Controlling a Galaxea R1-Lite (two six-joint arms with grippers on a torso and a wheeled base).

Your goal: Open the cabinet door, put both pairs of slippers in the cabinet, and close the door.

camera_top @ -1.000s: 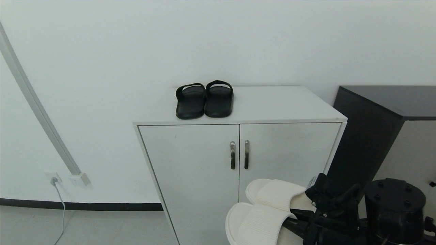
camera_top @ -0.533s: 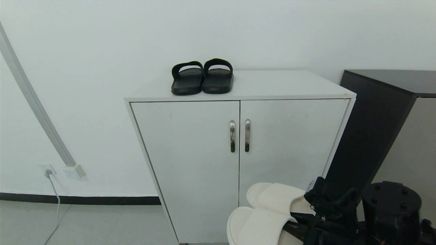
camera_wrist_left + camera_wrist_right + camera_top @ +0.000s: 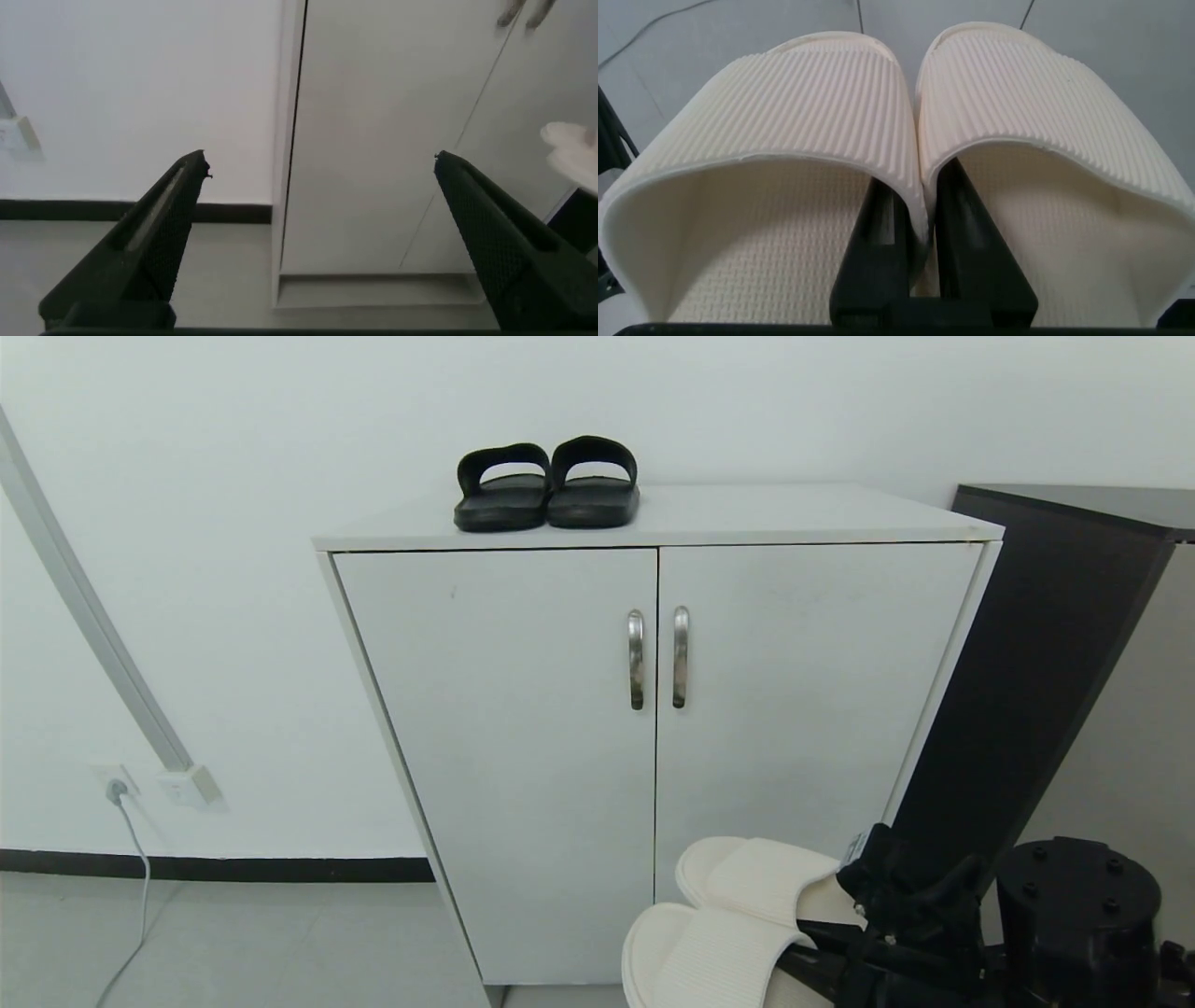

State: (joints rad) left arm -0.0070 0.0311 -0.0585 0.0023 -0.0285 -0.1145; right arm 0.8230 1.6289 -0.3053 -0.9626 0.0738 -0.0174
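Observation:
A white two-door cabinet (image 3: 523, 728) stands against the wall with both doors closed. Two metal handles (image 3: 636, 659) meet at its middle seam. A pair of black slippers (image 3: 547, 485) rests side by side on its top, left of centre. Low in front of the right door, my right gripper (image 3: 823, 928) is shut on a pair of cream slippers (image 3: 728, 915). The right wrist view shows this gripper (image 3: 923, 233) pinching the inner walls of the cream slippers (image 3: 785, 112) together. My left gripper (image 3: 320, 163) is open and empty, facing the cabinet (image 3: 374, 140) at its lower left corner.
A black cabinet (image 3: 1046, 644) stands close against the white one's right side. A slanted cable duct (image 3: 84, 607) and a wall socket with a cord (image 3: 117, 793) are at the left. Grey floor (image 3: 233, 943) lies open left of the cabinet.
The whole head picture has shifted: the cabinet and black slippers sit higher in it, so the camera has moved. The cream slippers stay held in the right gripper.

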